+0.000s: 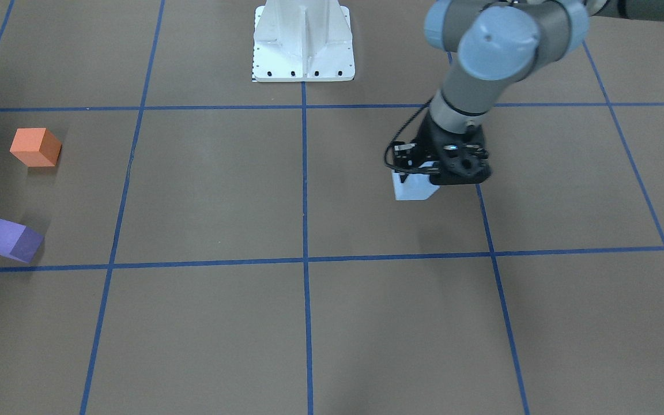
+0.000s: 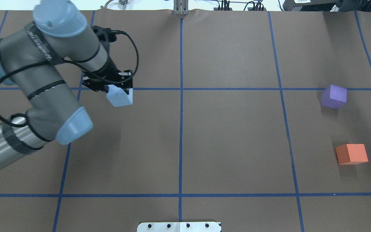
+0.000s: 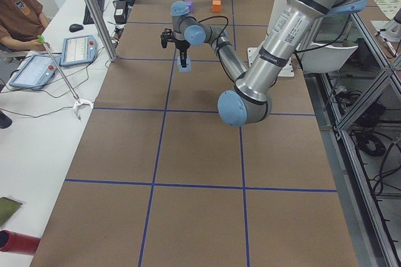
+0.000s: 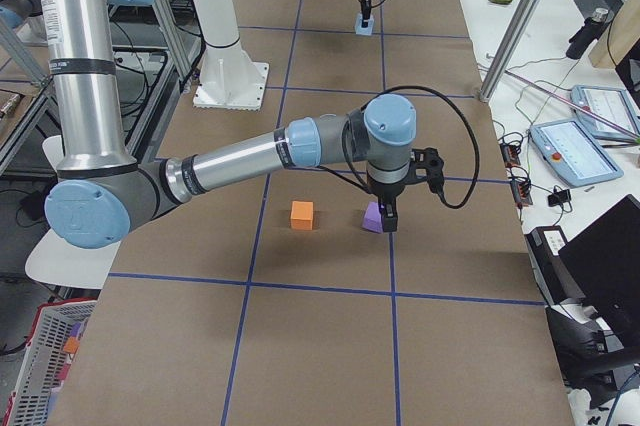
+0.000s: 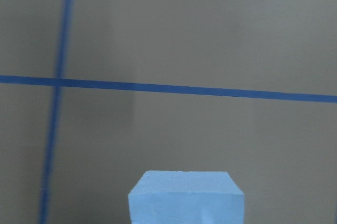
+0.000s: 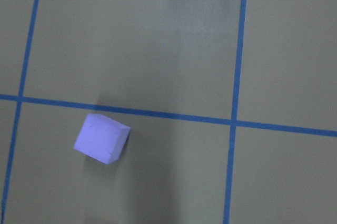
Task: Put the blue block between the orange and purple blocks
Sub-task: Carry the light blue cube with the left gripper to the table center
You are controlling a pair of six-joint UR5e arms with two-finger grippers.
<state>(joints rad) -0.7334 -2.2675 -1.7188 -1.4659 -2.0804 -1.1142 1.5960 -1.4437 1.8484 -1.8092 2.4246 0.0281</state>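
Note:
My left gripper (image 2: 118, 91) is shut on the light blue block (image 2: 120, 99) and holds it at the table's left side, just by a blue tape line. The block fills the bottom of the left wrist view (image 5: 187, 197) and shows under the gripper (image 1: 427, 173) in the front view (image 1: 412, 190). The orange block (image 2: 351, 154) and the purple block (image 2: 333, 96) sit apart at the far right. My right gripper (image 4: 386, 220) shows only in the exterior right view, over the purple block (image 4: 371, 218). I cannot tell if it is open or shut.
Blue tape lines divide the brown table into squares. The white robot base plate (image 1: 303, 46) stands at the robot's edge. An operator (image 3: 19, 10) sits with tablets (image 3: 78, 49) at a side desk. The right wrist view looks down on the purple block (image 6: 101, 138).

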